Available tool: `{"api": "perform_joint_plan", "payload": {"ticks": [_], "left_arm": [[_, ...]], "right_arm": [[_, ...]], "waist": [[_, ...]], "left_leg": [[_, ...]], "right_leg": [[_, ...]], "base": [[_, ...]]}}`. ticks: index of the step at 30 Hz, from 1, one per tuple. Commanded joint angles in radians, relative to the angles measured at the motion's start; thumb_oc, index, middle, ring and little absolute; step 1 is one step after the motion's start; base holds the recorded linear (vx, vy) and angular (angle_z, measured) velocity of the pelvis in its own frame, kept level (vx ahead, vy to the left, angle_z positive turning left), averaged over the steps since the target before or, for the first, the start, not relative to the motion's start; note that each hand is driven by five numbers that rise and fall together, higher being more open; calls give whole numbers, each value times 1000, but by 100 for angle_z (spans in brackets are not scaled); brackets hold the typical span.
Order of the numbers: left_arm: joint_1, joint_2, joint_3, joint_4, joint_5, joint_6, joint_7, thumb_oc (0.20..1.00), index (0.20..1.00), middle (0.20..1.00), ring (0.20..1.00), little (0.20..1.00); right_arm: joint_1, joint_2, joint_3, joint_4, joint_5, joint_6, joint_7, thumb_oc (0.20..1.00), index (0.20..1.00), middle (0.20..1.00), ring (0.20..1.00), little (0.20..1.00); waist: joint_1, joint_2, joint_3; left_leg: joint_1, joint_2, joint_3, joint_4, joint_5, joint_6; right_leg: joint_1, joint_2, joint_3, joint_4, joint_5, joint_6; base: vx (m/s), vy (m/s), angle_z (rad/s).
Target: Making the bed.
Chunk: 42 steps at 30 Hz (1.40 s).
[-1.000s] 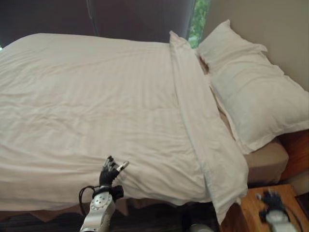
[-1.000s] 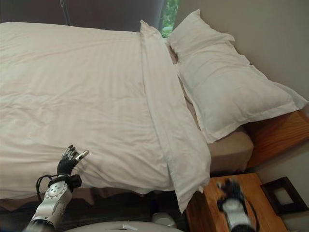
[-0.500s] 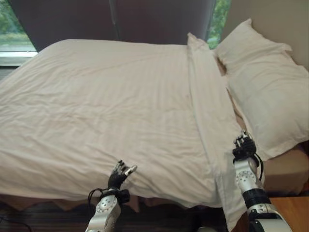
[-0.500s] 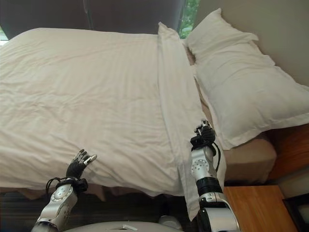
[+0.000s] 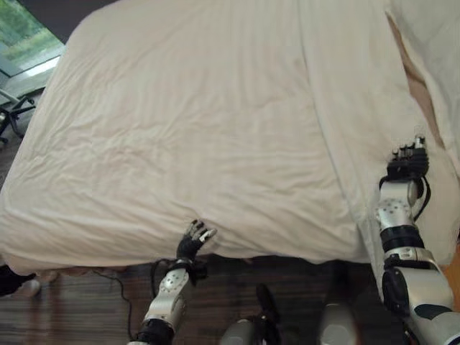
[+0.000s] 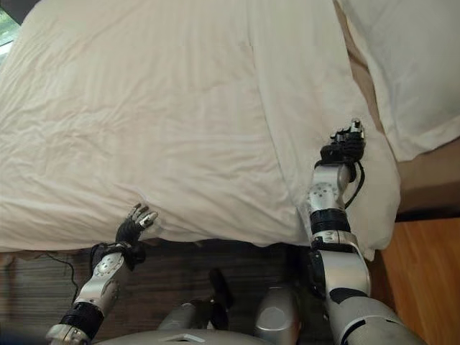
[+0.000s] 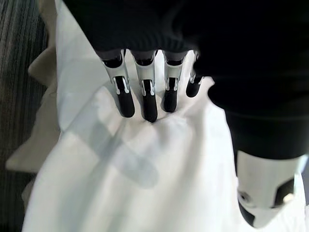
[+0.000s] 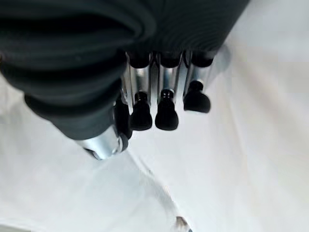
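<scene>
One white duvet (image 5: 215, 122), one pillow (image 6: 410, 65), my left hand at the bed's near edge.
Left hand (image 5: 192, 241) fingers straight, tips pressing the duvet hem; right hand (image 5: 407, 162) closed, over the folded band.

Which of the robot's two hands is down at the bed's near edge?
The left hand, fingers pressing the duvet at its near edge. The right hand is farther up by the folded-back band.

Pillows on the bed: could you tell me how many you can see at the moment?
1: a white pillow lies at the head end, beyond the duvet's folded edge, past the right hand. It runs off the picture, so another could be hidden.
</scene>
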Motion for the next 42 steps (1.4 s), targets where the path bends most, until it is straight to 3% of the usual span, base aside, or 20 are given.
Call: {"api": "perform_joint_plan", "payload": {"ticks": [1, 4, 8, 9, 10, 13, 14, 19, 20, 21, 24, 28, 30, 36, 42], "left_arm": [[-48, 2, -6, 56, -53, -42, -18, 1000, 1000, 1000, 1000, 1000], [-94, -30, 1, 117, -95, -41, -13, 1000, 1000, 1000, 1000, 1000], [-139, -68, 8, 196, -116, -27, -15, 1000, 1000, 1000, 1000, 1000], [-137, -68, 6, 197, -116, -27, -16, 1000, 1000, 1000, 1000, 1000], [-131, -78, 20, 211, -124, -17, -18, 1000, 1000, 1000, 1000, 1000], [-106, -84, 34, 214, -142, -5, -22, 1000, 1000, 1000, 1000, 1000], [-86, -87, 47, 215, -147, 2, -27, 1000, 1000, 1000, 1000, 1000], [-34, -87, 63, 193, -139, 12, -29, 1000, 1000, 1000, 1000, 1000], [-15, -92, 60, 182, -132, 15, -29, 1000, 1000, 1000, 1000, 1000], [-12, -91, 61, 180, -131, 16, -28, 1000, 1000, 1000, 1000, 1000], [26, -83, 38, 107, -81, 22, -38, 1000, 1000, 1000, 1000, 1000], [37, -80, 18, 60, -58, 26, -48, 1000, 1000, 1000, 1000, 1000], [21, -60, -48, -136, -1, 19, -82, 1000, 1000, 1000, 1000, 1000], [42, -24, -59, -304, 0, 11, -121, 1000, 1000, 1000, 1000, 1000], [93, -3, -57, -364, 17, 14, -155, 1000, 1000, 1000, 1000, 1000]], "right_arm": [[-7, 45, -68, 120, 89, -19, -3, 200, 200, 200, 200, 200], [143, 126, -102, 200, 147, 9, 27, 200, 200, 200, 200, 200], [370, 162, -198, 329, 162, 69, 41, 200, 200, 200, 200, 200], [373, 159, -199, 334, 163, 72, 46, 200, 200, 200, 200, 200], [448, 143, -223, 391, 127, 110, 36, 200, 200, 200, 200, 200], [516, 121, -242, 426, 85, 145, 29, 200, 200, 200, 200, 200], [560, 117, -250, 431, 60, 158, 26, 200, 200, 200, 200, 200], [611, 115, -201, 410, -32, 188, 35, 200, 200, 200, 200, 200], [611, 117, -151, 385, -92, 198, 42, 580, 580, 580, 580, 580], [613, 119, -150, 382, -94, 198, 41, 1000, 1000, 1000, 1000, 1000], [616, 116, -8, 252, -250, 211, 65, 1000, 1000, 1000, 1000, 1000], [626, 116, 60, 183, -341, 219, 72, 1000, 1000, 1000, 1000, 1000], [635, 102, 249, -64, -617, 212, 71, 1000, 1000, 1000, 1000, 1000], [637, 82, 345, -243, -757, 212, 94, 1000, 1000, 1000, 1000, 1000], [657, 64, 363, -323, -807, 223, 121, 1000, 1000, 1000, 1000, 1000]], "waist": [[-15, -7, -12], [-56, -4, -17], [-130, -47, -44], [-130, -48, -45], [-151, -71, -54], [-160, -97, -67], [-165, -119, -78], [-148, -174, -108], [-133, -198, -120], [-134, -199, -119], [-98, -252, -151], [-90, -277, -163], [-67, -326, -195], [-42, -351, -219], [-28, -359, -227]], "left_leg": [[10, 6, -66, 17, -15, -31], [22, 2, -59, 16, -28, -30], [76, 3, -49, 17, -55, -27], [79, 3, -49, 17, -56, -27], [102, 8, -44, 18, -63, -27], [128, 16, -36, 17, -67, -29], [144, 24, -33, 17, -69, -28], [188, 44, -28, 16, -71, -32], [202, 53, -33, 15, -70, -32], [203, 53, -33, 15, -70, -33], [223, 70, -50, 13, -66, -34], [234, 76, -54, 13, -65, -36], [243, 92, -76, 13, -63, -35], [252, 101, -89, 13, -65, -35], [261, 105, -94, 13, -67, -33]], "right_leg": [[-57, -27, -4, 25, -2, 37], [-55, -28, 11, 27, 1, 36], [-12, -23, 5, 29, -7, 38], [-8, -24, 5, 28, -8, 38], [10, -17, 7, 29, -11, 39], [33, -9, 6, 28, -15, 40], [46, -2, 6, 28, -16, 40], [97, 11, -10, 29, -24, 36], [119, 16, -20, 29, -27, 35], [121, 16, -20, 29, -28, 35], [154, 33, -43, 33, -34, 32], [174, 39, -54, 35, -37, 29], [202, 54, -83, 49, -46, 28], [226, 59, -102, 56, -55, 27], [240, 62, -113, 63, -66, 25]], "base": [[20, 49, -25], [54, 42, -11], [112, 27, -3], [117, 38, 4], [82, 20, 2], [65, 24, -4], [50, 7, -6], [30, 3, -17], [24, -29, -16], [-4, -4, -9], [6, -34, 4], [-9, -16, 26], [-29, -26, 25], [-4, 0, 7], [4, 2, 1]]}}
